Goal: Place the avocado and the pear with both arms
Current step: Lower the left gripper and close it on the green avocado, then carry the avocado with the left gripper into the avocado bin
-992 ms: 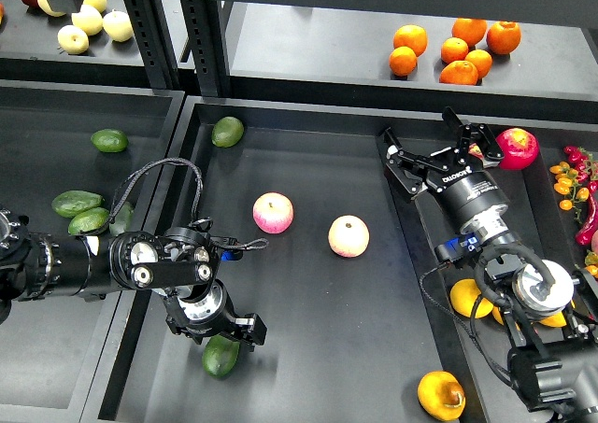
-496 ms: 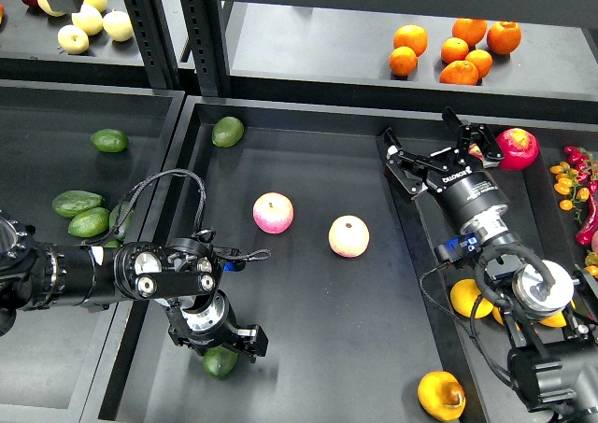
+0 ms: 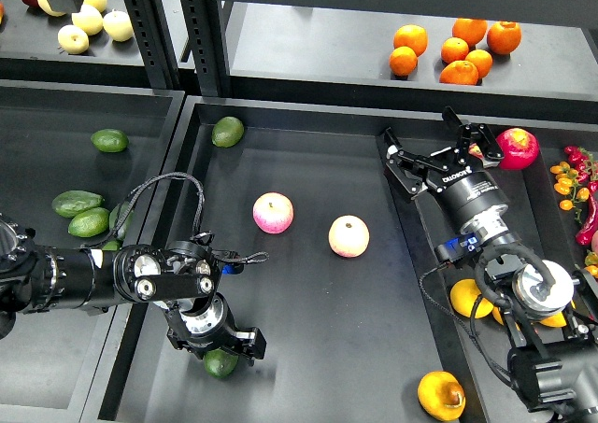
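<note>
— Down by the near edge of the middle tray (image 3: 308,143), what is the left gripper (image 3: 220,346) doing?
— It sits right over the avocado (image 3: 220,361); whether its jaws pinch it, I cannot tell.
— And the right gripper (image 3: 437,157)?
— Jaws spread wide, holding nothing, above the tray's right rim. The pear (image 3: 441,394) lies at the tray's near right corner.

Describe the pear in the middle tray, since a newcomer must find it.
In the large middle tray, look to the near right corner. The pear lies there alone, golden yellow-orange with a brownish tip, unlike the two pink-yellow apples farther back.
</note>
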You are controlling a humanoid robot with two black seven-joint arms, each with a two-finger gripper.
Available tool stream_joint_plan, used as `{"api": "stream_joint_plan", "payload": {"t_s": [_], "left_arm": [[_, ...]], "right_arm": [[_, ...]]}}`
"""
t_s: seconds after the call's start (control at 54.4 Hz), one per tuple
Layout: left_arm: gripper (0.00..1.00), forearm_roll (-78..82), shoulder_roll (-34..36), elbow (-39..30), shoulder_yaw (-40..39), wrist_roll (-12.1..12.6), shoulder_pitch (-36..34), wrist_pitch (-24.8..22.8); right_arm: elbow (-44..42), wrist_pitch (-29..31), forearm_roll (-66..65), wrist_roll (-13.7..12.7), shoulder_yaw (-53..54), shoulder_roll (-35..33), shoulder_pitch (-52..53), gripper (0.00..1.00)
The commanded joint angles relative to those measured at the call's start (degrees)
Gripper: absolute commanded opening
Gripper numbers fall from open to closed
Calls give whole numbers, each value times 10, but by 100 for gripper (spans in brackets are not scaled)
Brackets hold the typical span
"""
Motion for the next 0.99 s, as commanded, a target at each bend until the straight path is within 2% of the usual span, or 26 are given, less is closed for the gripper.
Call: {"api": "stream_joint_plan", "payload": {"t_s": [0.0,0.073,0.147,0.459,0.698,0.974], "left_arm": [[17,-23,2,2,-1,0,0,0],[9,-53,4,0,-1,0,-5,0],[6,-89,10,-6,1,0,-20,0],[6,-180,71,-44,14,0,-110,0],[6,-237,127,-45,9,0,-143,0],[8,-274,239,-44,7,0,-143,0]], "right_arm": [[0,1,0,0,2,0,0,100],[1,1,0,0,3,0,0,100],[1,1,0,0,3,0,0,100],[2,1,0,0,2,0,0,100],[2,1,0,0,2,0,0,100],[2,2,1,0,2,0,0,100]]}}
